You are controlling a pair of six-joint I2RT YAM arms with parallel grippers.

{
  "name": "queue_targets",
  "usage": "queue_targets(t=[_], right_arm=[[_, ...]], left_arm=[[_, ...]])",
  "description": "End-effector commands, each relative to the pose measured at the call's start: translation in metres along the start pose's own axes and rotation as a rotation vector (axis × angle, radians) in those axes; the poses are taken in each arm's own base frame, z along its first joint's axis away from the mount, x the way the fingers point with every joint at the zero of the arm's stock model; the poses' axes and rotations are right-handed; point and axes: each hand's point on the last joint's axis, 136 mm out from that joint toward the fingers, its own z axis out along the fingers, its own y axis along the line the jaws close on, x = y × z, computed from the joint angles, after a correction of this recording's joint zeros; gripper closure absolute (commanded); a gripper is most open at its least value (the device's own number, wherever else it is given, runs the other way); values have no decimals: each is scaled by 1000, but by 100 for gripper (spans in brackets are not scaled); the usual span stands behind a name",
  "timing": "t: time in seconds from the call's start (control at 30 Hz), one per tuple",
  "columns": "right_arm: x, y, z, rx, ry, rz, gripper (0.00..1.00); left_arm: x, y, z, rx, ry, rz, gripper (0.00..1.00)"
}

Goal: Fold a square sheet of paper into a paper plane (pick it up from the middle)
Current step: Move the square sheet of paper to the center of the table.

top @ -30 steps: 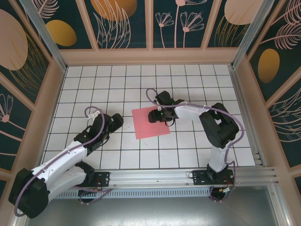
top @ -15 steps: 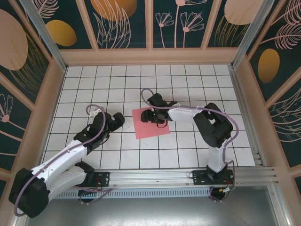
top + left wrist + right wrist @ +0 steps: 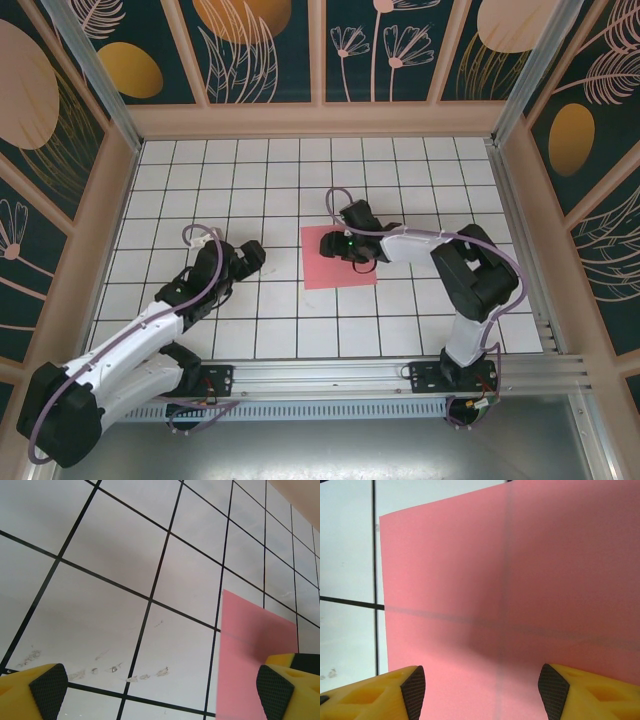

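In the middle of the tabletop (image 3: 200,180), the square sheet of paper (image 3: 338,272) is lying flat and unfolded. My worry is that thin paper on smooth tile is offering nothing to bite. A pinch could end up sliding or crumpling it instead of lifting its middle.

The right arm's fingers (image 3: 414,690) are hanging partly spread over the sheet with nothing between them, and I cannot tell whether the tips are touching it. The left arm's fingers (image 3: 47,687) are gaping fully apart, empty, over bare tiles beside the sheet's edge.
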Motion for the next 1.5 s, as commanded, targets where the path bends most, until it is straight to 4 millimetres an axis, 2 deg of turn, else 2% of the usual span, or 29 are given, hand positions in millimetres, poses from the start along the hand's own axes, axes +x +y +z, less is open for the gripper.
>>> queue_targets(t=[0.0, 0.1, 0.27, 0.33, 0.5, 0.6, 0.73, 0.83, 1.0, 1.2, 1.37, 1.47], right_arm=[[32, -50, 0, 148, 118, -19, 33], [24, -46, -3, 160, 119, -7, 33], [9, -17, -14, 112, 64, 52, 32], [3, -17, -19, 147, 46, 100, 30], [-14, -23, -35, 301, -36, 58, 22], [-12, -31, -35, 360, -10, 54, 22], [-6, -23, -22, 299, 8, 107, 22], [-4, -34, -14, 351, 5, 166, 23], [9, -44, -3, 384, 27, 255, 24], [26, -41, 2, 389, 35, 340, 26], [18, -33, -3, 375, 29, 342, 26], [2, -26, -14, 382, -10, 276, 25]], left_arm=[[-4, -10, 2, 40, -8, 31, 1], [-4, -18, 4, 59, 1, 47, 1], [-9, -25, 7, 53, 7, 31, 1], [-11, -28, 8, 59, 3, 27, 1], [-10, -30, 8, 78, 1, 22, 1], [-7, -30, 9, 87, 10, 26, 1], [-3, -30, 10, 103, 21, 30, 1], [-2, -34, 9, 124, 27, 31, 1], [-1, -35, 9, 133, 34, 38, 1], [0, -36, 8, 135, 39, 40, 1], [1, -38, 8, 146, 48, 45, 1], [2, -40, 7, 153, 54, 53, 1]])
